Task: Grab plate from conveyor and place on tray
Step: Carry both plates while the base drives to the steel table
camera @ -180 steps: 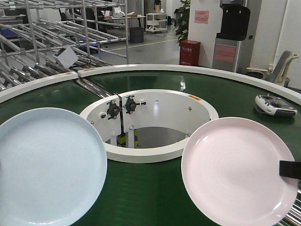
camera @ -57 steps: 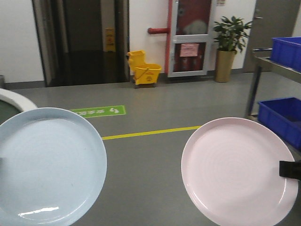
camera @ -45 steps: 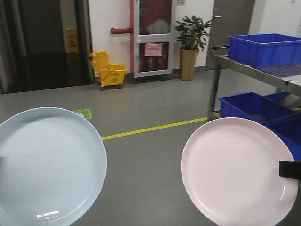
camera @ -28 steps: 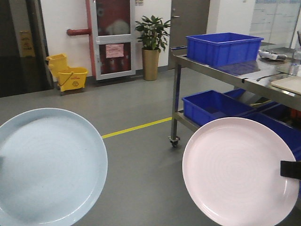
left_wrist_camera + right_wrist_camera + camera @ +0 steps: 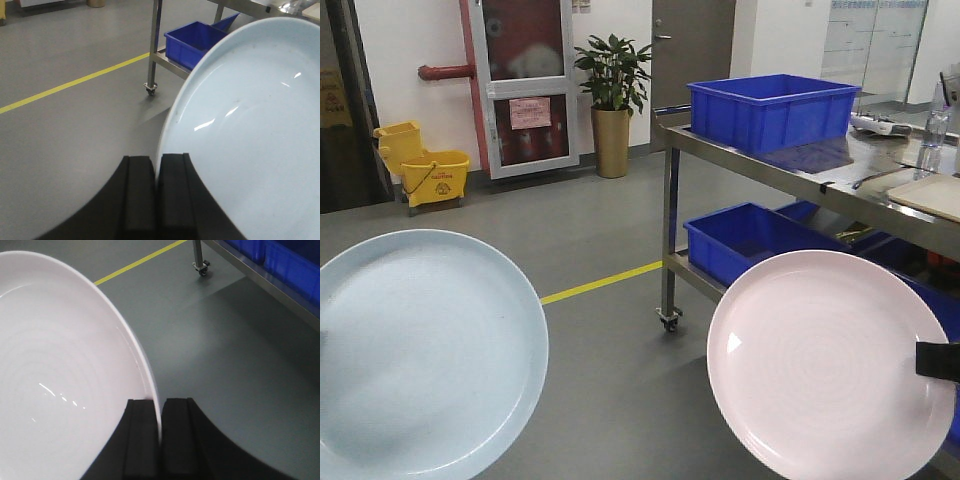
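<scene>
Ahead at 2 o'clock stands a stainless-steel wheeled bench (image 5: 760, 165) with a lower shelf, and a small caster (image 5: 667, 318) under its near leg. At 1 o'clock on its top sits a deep blue plastic crate (image 5: 772, 108); its tall wall hides whatever is inside. A second, shallower blue crate (image 5: 750, 240) rests on the lower shelf, and more blue crates run behind it. Far out at 3 o'clock on the bench top lies the flat cream-beige tray (image 5: 932, 195), cut off by the frame edge, its smooth surface bare as far as it shows.

Across the matte grey floor (image 5: 600, 380) runs a yellow painted line (image 5: 600, 283). A yellow mop bucket (image 5: 420, 170) stands at 10 o'clock and a potted plant in a tall gold pot (image 5: 612, 100) at 12 o'clock.

Low at 8 o'clock, the glossy pale blue round plate (image 5: 420, 350) hangs above the floor. The left jaws are closed on its rim, one black pad (image 5: 137, 195) on either face. Low at 4 o'clock, the pale pink round plate (image 5: 830, 360), ringed with faint concentric ridges, hangs in front of the bench's lower shelf. The right jaws are likewise pinched on its thin rim between flat black pads (image 5: 142, 435). Both plates are well apart from the tray.
</scene>
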### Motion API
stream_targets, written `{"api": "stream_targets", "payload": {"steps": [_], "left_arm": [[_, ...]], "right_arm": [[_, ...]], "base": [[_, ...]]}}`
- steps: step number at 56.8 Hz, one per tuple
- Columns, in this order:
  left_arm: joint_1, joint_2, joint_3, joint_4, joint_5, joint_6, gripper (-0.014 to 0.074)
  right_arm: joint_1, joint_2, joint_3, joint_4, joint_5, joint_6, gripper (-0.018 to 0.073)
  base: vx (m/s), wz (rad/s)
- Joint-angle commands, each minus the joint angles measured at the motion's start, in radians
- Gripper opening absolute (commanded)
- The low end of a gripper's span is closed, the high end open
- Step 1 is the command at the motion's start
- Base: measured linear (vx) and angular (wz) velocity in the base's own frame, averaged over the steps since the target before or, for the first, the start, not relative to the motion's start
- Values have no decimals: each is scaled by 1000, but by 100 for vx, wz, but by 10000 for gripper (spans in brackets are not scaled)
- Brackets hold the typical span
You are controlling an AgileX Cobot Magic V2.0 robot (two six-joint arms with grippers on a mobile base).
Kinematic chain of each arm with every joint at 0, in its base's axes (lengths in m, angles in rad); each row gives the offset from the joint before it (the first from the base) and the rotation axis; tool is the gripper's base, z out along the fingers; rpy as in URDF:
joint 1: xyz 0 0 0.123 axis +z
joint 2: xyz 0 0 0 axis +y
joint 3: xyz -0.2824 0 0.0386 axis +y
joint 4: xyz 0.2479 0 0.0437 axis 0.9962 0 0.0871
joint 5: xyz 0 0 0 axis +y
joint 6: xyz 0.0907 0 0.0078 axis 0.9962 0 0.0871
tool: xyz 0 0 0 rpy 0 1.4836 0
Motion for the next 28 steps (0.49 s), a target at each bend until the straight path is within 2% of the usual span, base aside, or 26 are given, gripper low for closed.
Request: {"api": "stream_targets", "payload": {"steps": [1,28], "left_arm": [[-6,-12,-26,-21,-85,-4,-6],[-6,-12,-26,-21,-85,-4,-6]], "right_arm": [[0,-16,-28,18,-71,-6,-9],[0,-16,-28,18,-73,-6,-9]], "base": [[43,6],[46,2]]}}
